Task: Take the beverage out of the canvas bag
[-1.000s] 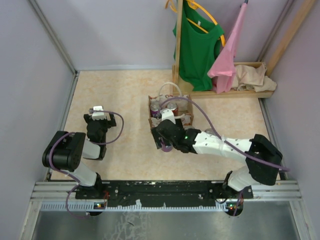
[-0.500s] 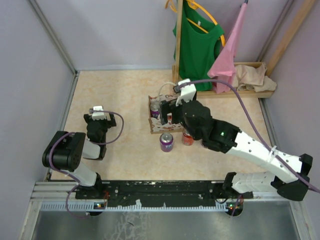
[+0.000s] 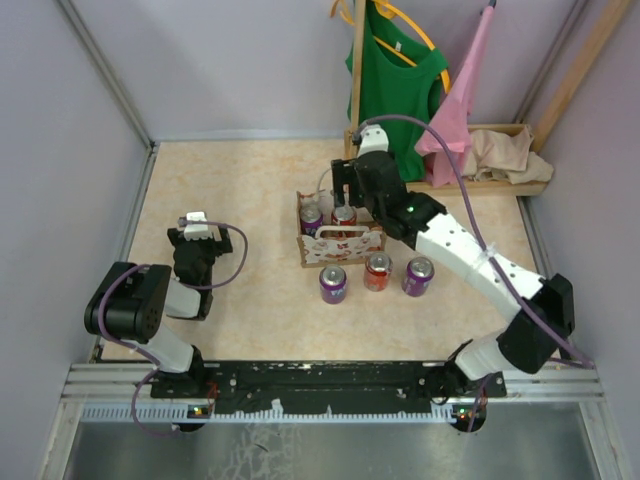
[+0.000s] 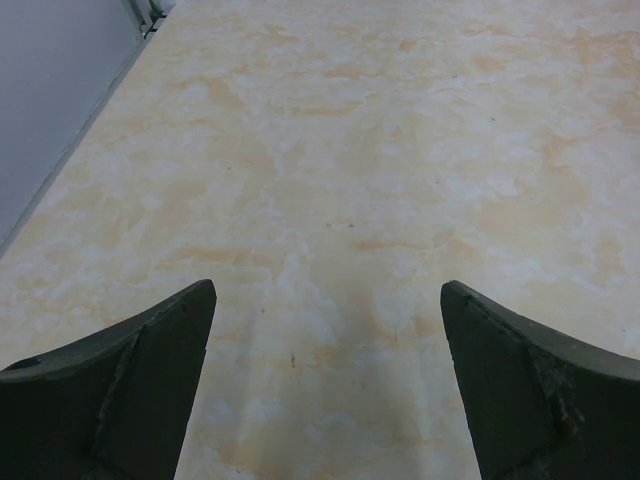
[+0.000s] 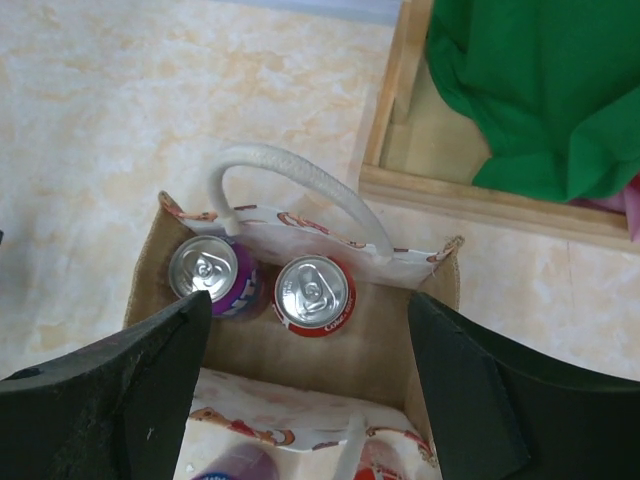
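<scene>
The canvas bag (image 3: 341, 242) stands mid-table, cream with red print and white handles; it also shows in the right wrist view (image 5: 330, 240). Inside stand a purple can (image 5: 205, 275) and a red can (image 5: 312, 293), also seen from above as the purple can (image 3: 311, 217) and the red can (image 3: 344, 216). Three cans stand in front of the bag: a purple one (image 3: 332, 283), a red one (image 3: 377, 271) and another purple one (image 3: 417, 275). My right gripper (image 5: 310, 310) is open and empty above the bag; in the top view it (image 3: 352, 185) hovers over the bag's far side. My left gripper (image 4: 325, 300) is open and empty over bare table, far left of the bag (image 3: 196, 228).
A wooden rack (image 3: 450, 185) at the back right holds a green shirt (image 3: 395, 95), a pink cloth (image 3: 455, 115) and a plain beige cloth (image 3: 510, 155). The rack's wooden edge (image 5: 480, 200) lies just behind the bag. Grey walls enclose the table.
My right gripper let go of a purple can, set at the left end of the row in front of the bag, then moved back and up over the bag, open. The left arm has not moved.
</scene>
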Robot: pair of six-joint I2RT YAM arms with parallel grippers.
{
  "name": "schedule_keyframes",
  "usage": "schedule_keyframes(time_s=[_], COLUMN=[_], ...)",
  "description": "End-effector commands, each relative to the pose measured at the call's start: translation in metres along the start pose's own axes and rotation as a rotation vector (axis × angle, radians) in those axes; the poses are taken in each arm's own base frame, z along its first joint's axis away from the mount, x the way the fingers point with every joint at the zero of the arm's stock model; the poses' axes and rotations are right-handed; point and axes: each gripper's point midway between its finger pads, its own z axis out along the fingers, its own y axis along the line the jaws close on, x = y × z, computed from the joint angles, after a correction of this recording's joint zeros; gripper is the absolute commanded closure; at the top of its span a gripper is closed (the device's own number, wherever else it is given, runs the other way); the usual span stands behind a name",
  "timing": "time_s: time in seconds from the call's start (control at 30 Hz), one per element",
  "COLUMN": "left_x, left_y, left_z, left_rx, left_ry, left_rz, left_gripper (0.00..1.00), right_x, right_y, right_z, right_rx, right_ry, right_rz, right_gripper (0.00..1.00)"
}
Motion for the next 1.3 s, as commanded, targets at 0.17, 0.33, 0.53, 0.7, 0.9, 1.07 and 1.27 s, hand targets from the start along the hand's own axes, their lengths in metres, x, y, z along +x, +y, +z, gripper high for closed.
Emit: schedule_keyframes(time_s=[0.17, 0.33, 0.53, 0.7, 0.9, 1.07, 1.27], left_x=[-0.005, -0.005, -0.005, -0.005, -0.006, -0.006, -0.005], left_y=[0.001, 0.001, 0.001, 0.001, 0.001, 0.001, 0.001], left_z=[0.0, 0.0, 0.0, 0.0, 0.0, 0.0, 0.0], left_rx=[-0.008, -0.008, -0.008, -0.009, -0.008, -0.008, -0.009], left_ry=[-0.028, -0.028, -0.028, -0.027, -0.028, -0.028, -0.028], left_rz=[-0.018, -0.018, -0.017, -0.017, -0.018, -0.017, -0.017], left_gripper=[0.0, 0.0, 0.0, 0.0, 0.0, 0.0, 0.0], right_x=[0.003, 0.031, 0.051, 0.076, 0.097, 0.108, 0.12], right_y=[0.02, 0.024, 0.014, 0.007, 0.002, -0.004, -0.009], right_z=[0.04, 0.049, 0.055, 0.074, 0.088, 0.093, 0.1], right_rx=[-0.074, -0.081, -0.019, 0.038, 0.079, 0.103, 0.121], right_ry=[0.07, 0.135, 0.169, 0.242, 0.291, 0.312, 0.336], right_rz=[0.052, 0.078, 0.081, 0.046, 0.047, 0.054, 0.05], right_gripper=[0.22, 0.25, 0.24, 0.15, 0.14, 0.14, 0.16])
